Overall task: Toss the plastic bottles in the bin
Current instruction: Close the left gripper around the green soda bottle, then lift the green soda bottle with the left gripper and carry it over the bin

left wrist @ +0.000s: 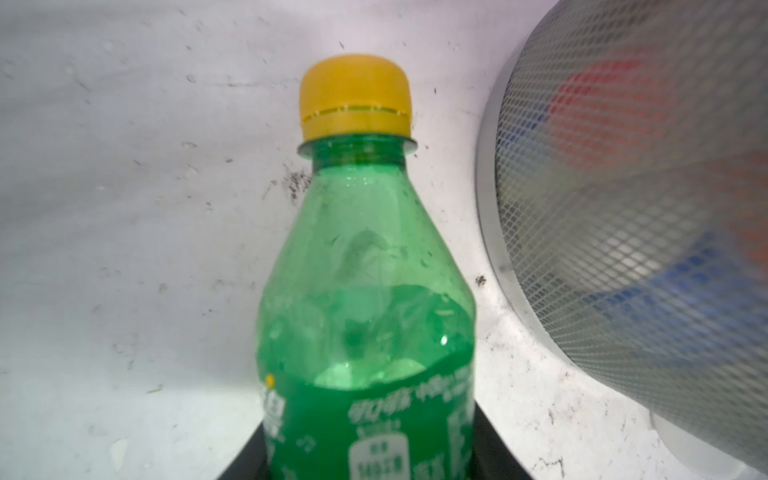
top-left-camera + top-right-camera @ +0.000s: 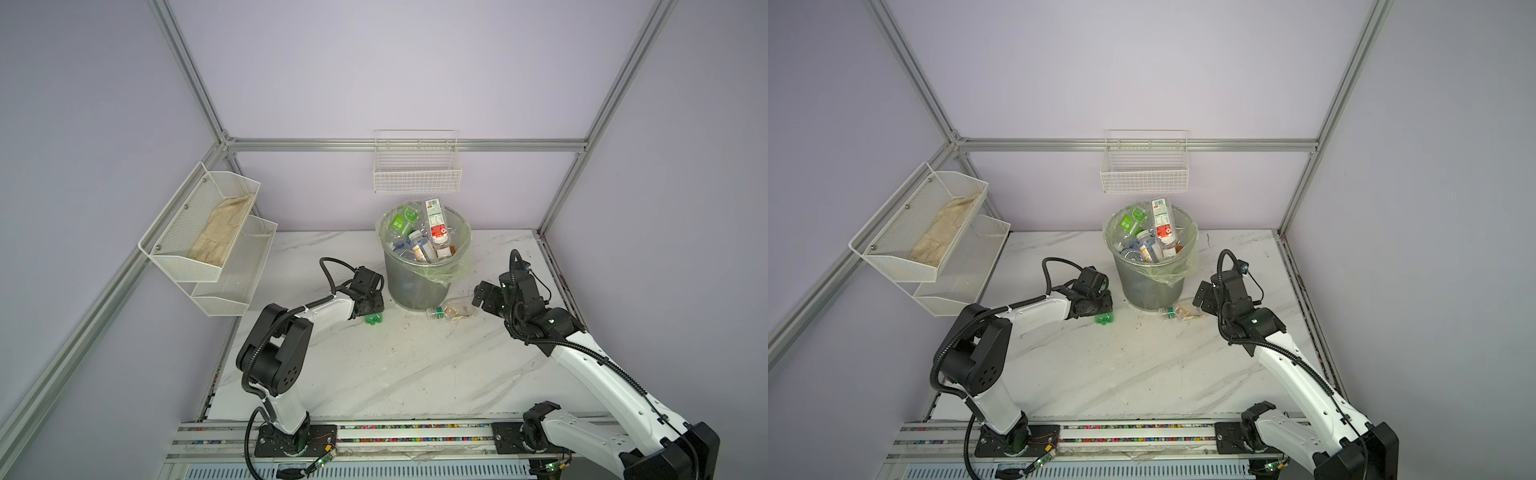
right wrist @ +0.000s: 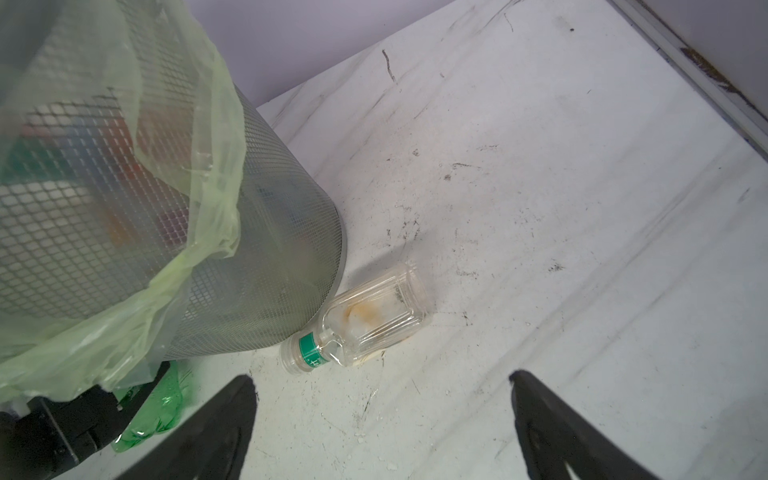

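Watching remotely, I saw my left gripper point(image 2: 368, 306) pinched on a green bottle point(image 1: 365, 291) lying just beside the bin point(image 3: 266, 232). My right gripper point(image 3: 380, 376) gaped wide, empty; a clear bottle point(image 3: 365, 320) lay just ahead, right by the bin's base.

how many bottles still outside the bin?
2: green bottle left of the bin, in the left claw; clear bottle at the bin's foot, right side. More may hide behind it.

My left arm point(image 2: 328, 309) and right arm point(image 2: 598, 361): white shells, black joint housings, ribbed black cables. My right gripper point(image 3: 379, 376): matte black tapered fingers point(image 3: 224, 415).
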Controlling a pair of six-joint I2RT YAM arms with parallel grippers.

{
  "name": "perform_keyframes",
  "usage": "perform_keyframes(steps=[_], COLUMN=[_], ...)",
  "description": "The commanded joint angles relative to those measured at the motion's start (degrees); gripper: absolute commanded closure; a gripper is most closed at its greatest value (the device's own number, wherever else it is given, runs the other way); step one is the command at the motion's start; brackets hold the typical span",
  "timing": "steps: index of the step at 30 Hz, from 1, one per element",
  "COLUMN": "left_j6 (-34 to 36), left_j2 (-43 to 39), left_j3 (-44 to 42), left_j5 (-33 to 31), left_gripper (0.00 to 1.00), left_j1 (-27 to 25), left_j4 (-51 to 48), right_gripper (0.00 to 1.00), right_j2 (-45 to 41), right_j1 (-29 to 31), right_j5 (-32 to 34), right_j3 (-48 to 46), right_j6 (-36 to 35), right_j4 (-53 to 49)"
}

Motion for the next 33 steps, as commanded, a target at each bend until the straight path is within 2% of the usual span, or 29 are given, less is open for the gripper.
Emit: perform_keyframes(steps=[1,9,15,26,33], left_j6=[1.93,5.23,10.70,23.27,27.30], left_j2=[-7.73,-22.40,-28.86,-27.70,-24.73], left_j3=[0.49,0.97,5.17,20.01,25.40], left_j5=[-4.30,-7.71,-10.74,-10.71,-9.94], left_gripper=[0.62,0.67,0.67,0.67,0.67], left_j1=[0.34,-0.58,-3.62,-10.44,-12.71], left_j4=[0.92,2.80,3.38,4.39,5.87], right_gripper=[0.03,0.03,0.03,0.03,0.03], right_j2=[-1.26,-2.97,-3.78,-5.30,-6.39], right_j1=[-0.37,-0.39,-0.35,-0.37,-0.36], right_j5=[-0.66,-1.40,-2.15,-3.48,-3.63], right_j3=[-0.67,-1.37,-1.85,-2.57,-2.57], right_j6=[-0.03,0.17,0.40,0.86,1.05], right_j4=[-0.39,-0.21,-0.21,-0.32,-0.74])
